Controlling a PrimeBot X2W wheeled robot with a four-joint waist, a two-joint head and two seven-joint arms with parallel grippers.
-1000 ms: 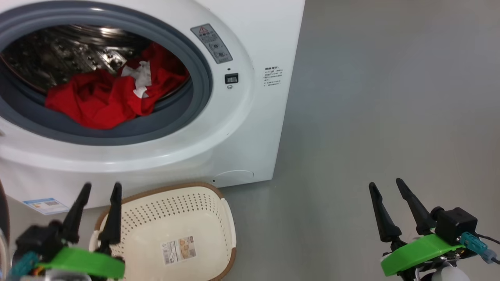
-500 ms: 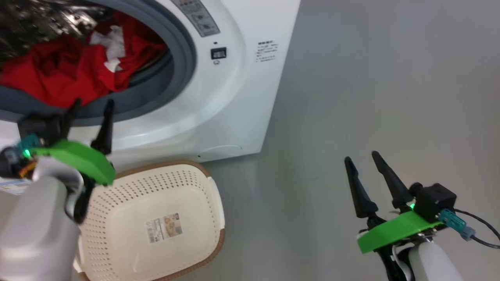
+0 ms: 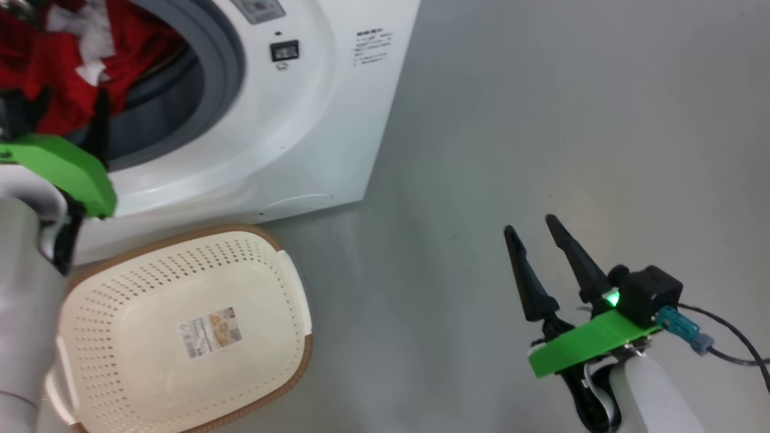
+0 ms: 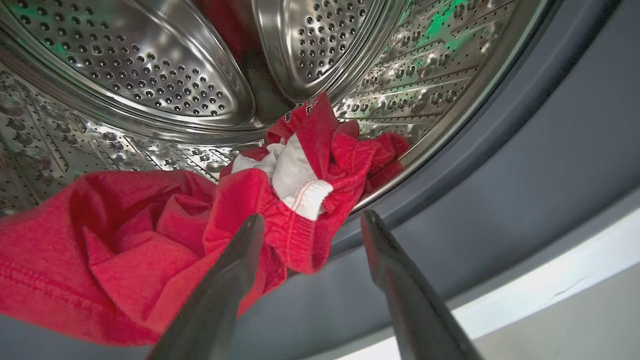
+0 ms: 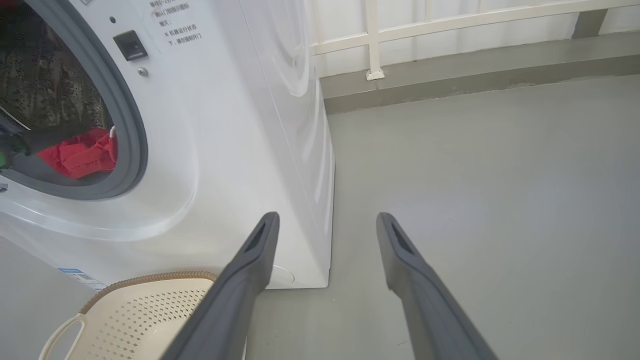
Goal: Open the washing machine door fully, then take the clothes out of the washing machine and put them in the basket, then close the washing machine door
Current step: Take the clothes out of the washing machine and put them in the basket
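The left gripper (image 4: pixel 311 217) stands with its fingers spread wide, holding nothing, at the mouth of the washer (image 3: pixel 313 120), pointing into the steel drum (image 4: pixel 150 75). The clothes (image 4: pixel 125 250), a crumpled red heap with a white cuff, lie on the drum floor and over the grey rubber ring (image 4: pixel 525 150), just ahead of the fingertips. A red fold sits right in front of the left finger, though I cannot tell whether it touches. The basket (image 3: pixel 150 288) sits on the floor (image 3: pixel 541 120) below this gripper, close against the washer's front. The right gripper (image 3: pixel 530 225) is likewise spread and empty, hanging above bare floor, well apart from the washer, which stands ahead and to its left. The basket's brown rim lies low to its left, and a white railing (image 5: pixel 370 35) runs far ahead.
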